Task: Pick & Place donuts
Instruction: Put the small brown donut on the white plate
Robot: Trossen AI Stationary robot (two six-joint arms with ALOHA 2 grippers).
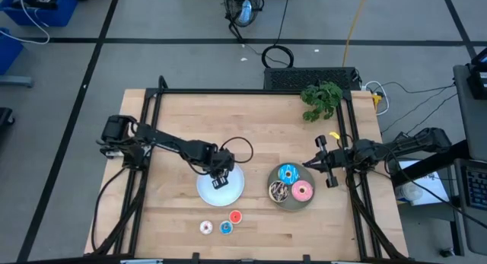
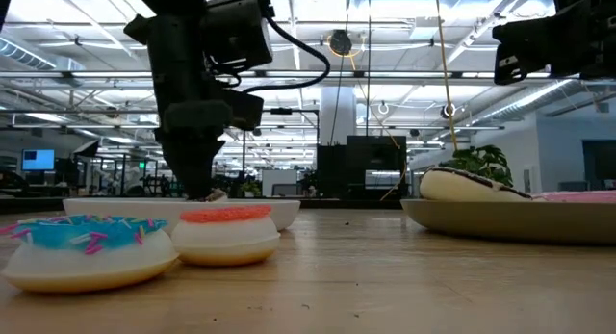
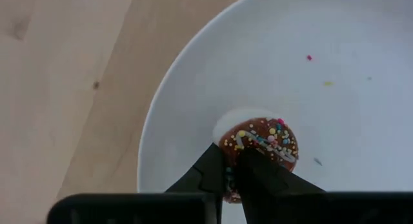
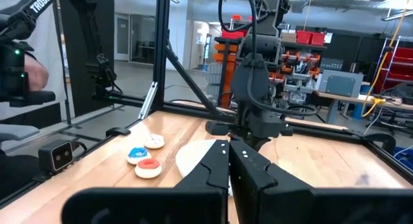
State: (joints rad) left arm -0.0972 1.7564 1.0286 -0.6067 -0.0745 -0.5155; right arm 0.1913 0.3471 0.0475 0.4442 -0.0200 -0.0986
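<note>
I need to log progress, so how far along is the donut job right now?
Done: three big donuts lie on the grey plate. In hand: the left gripper pinches a small brown donut down on the white plate. Left: three small donuts lie on the table. The right gripper, shut, waits beside the grey plate.

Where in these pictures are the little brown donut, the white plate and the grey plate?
brown donut (image 3: 261, 143): left wrist view, on its sprinkled brown icing.
white plate (image 1: 235, 189): high view, on a bare part near its right rim.
grey plate (image 1: 292, 205): high view, on its lower rim below the donuts.
</note>
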